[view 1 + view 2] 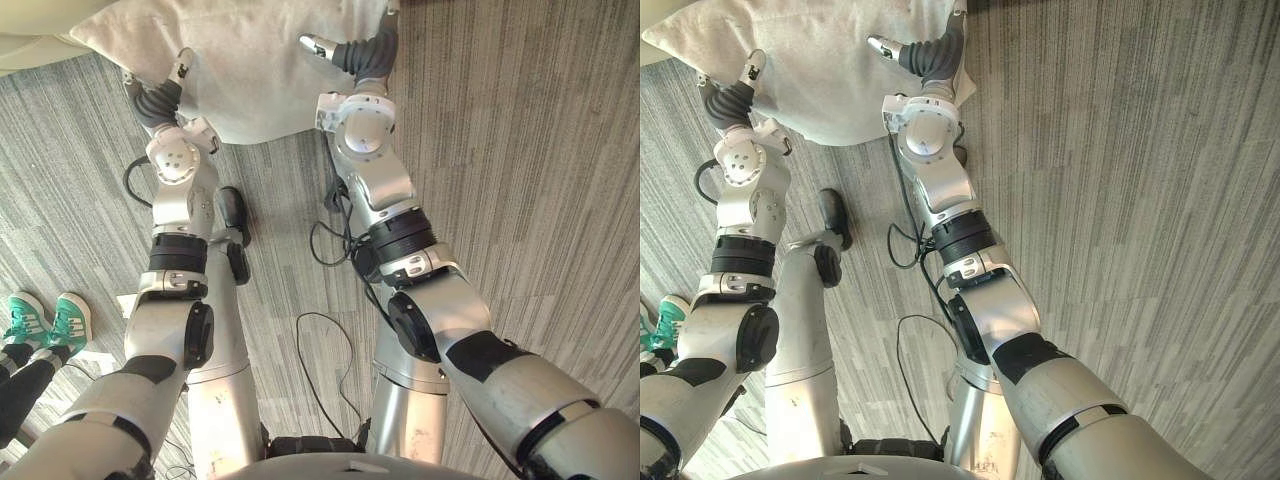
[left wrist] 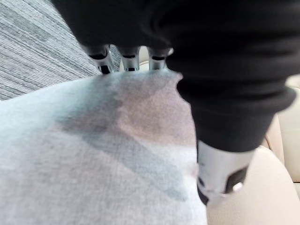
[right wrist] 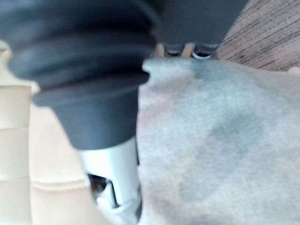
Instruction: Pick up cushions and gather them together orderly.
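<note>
as hands (image 1: 165, 95) (image 1: 350, 52) flank cushion (image 1: 260, 70) edges, carpet (image 1: 520, 150) open

A carpeted lounge-like room: grey striped carpet (image 1: 560, 150), a cream upholstered seat (image 3: 16, 140), a pale cushion (image 1: 260, 70).

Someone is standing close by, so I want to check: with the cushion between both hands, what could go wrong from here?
1. The left hand and right hand meet the cushion at opposite sides, and its lower part hangs between the arms. It might slip or fold if it is moved quickly.
2. A person's green shoes stand on the robot's left, near its left arm. A swing to that side could strike the person.
</note>
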